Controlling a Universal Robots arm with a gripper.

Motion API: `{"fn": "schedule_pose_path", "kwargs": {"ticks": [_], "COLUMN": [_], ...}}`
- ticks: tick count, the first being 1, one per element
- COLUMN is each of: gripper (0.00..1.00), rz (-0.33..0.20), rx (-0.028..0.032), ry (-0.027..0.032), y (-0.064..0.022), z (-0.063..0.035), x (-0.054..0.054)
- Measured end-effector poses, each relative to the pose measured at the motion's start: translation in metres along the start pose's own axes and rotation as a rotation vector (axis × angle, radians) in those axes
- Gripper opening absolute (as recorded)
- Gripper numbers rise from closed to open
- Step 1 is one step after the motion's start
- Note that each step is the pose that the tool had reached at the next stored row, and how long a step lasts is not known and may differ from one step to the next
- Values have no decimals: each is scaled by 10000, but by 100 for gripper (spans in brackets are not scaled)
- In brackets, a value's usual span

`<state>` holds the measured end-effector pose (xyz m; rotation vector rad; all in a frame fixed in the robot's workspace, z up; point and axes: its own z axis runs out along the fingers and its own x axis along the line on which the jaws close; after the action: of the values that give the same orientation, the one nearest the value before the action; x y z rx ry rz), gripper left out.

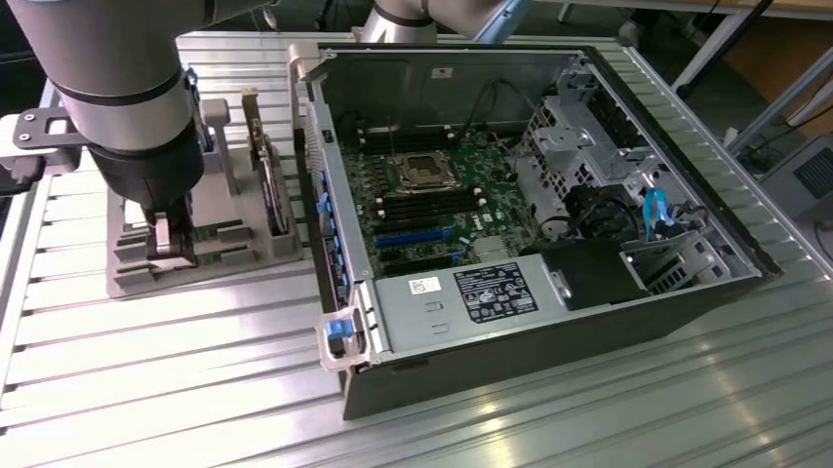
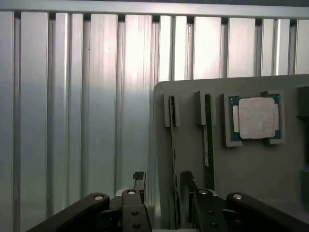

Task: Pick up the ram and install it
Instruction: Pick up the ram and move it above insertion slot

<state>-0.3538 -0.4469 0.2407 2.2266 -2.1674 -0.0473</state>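
The end effector [image 2: 163,177] is spread astride the ram [image 2: 172,145]; the ram should be centred between the fingers [image 2: 140,181] and gripped squarely.

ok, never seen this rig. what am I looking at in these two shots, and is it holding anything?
It is one robot arm with a two-finger gripper. The exterior view comes from a camera off the arm, looking down on a ribbed metal table. The wrist view comes from a camera on the arm's wrist, looking past the fingers.

On the table sit an open PC case with its motherboard exposed and, on the exterior view's left, a grey tray. The tray holds two ram sticks standing on edge and a CPU lying flat.

The gripper is open and low over the tray, with a finger on either side of one ram. The other ram stands beside it. Nothing is held yet.
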Motion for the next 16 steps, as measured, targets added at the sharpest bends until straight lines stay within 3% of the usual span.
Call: {"fn": "schedule_pose_path", "kwargs": {"ticks": [6, 11, 16], "gripper": [42, 42, 42], "rz": [-27, -33, -33], "rx": [0, 1, 2], "ry": [2, 1, 0], "y": [-6, -12, -4], "z": [132, 167, 203], "x": [-35, -174, -143]}}
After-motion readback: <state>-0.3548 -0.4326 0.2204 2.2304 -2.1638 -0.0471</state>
